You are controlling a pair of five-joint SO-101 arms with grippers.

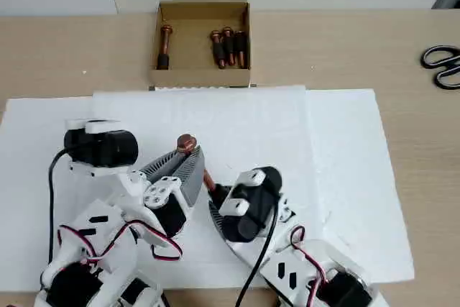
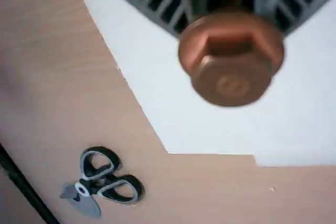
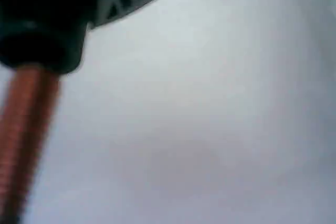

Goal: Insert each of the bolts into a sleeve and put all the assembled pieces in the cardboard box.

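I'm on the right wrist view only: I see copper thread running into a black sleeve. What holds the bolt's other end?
Observer: The left claw grips the bolt just behind its head.
Operator: Good. The right claw has the sleeve. How full is the box?
Observer: Four assembled pieces lie in the cardboard box, one alone and three bunched together.
Operator: Is there anything loose nearby?
Observer: Scissors lie on the bare wood table, off the white sheet.
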